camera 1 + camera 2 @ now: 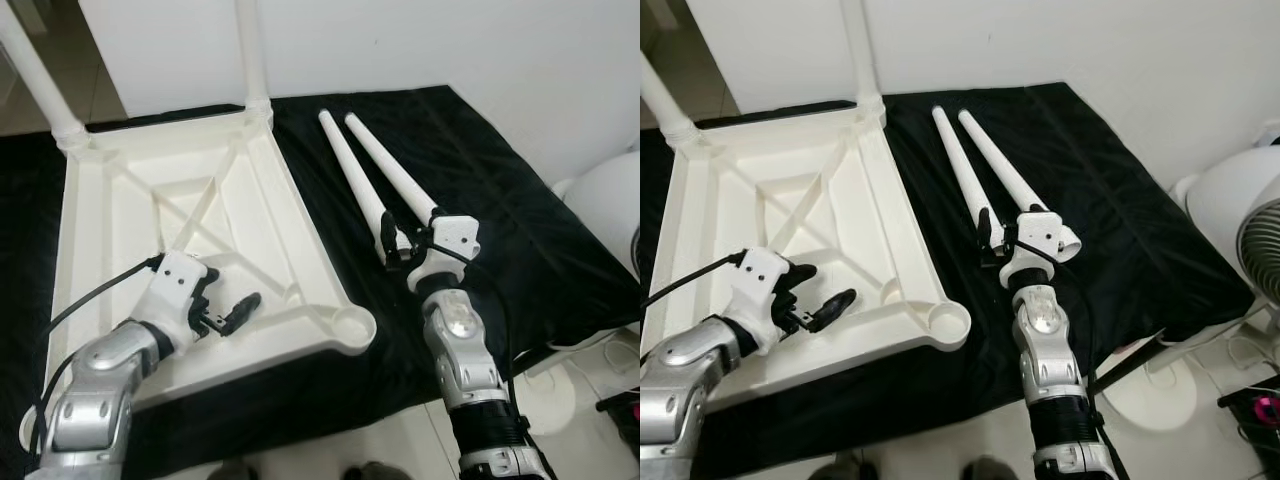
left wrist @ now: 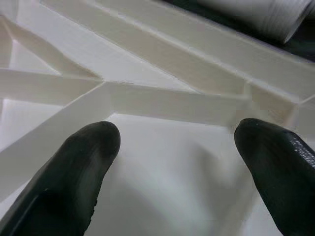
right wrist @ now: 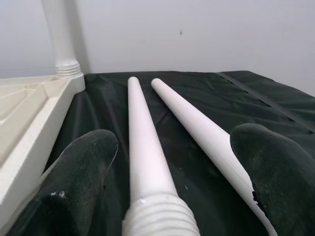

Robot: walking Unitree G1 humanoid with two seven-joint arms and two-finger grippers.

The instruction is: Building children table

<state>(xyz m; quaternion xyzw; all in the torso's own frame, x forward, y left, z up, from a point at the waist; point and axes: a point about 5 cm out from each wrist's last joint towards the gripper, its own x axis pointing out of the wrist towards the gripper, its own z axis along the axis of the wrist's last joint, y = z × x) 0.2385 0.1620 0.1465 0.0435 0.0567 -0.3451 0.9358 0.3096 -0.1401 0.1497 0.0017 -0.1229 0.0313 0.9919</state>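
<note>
— How are the grippers being held?

— The right gripper [image 1: 407, 243] is being held spread at the threaded ends of two loose white legs [image 1: 372, 170], with the inner leg [image 3: 142, 162] lying between its fingers [image 3: 78, 177]. The left gripper [image 1: 222, 307] is being held spread too, over the upturned tabletop [image 1: 110, 215], inside a ribbed compartment near the rim.

— And the room around them?

— The legs are being shown running toward 11 o'clock on the black cloth [image 1: 500, 220], with open cloth at 3 o'clock. An unfilled round socket [image 1: 352, 323] is being shown at the tabletop's near corner, while two fitted legs [image 1: 250, 50] are standing in the far corners. A fan [image 1: 1245, 230] is being shown beside the cloth's edge.
</note>
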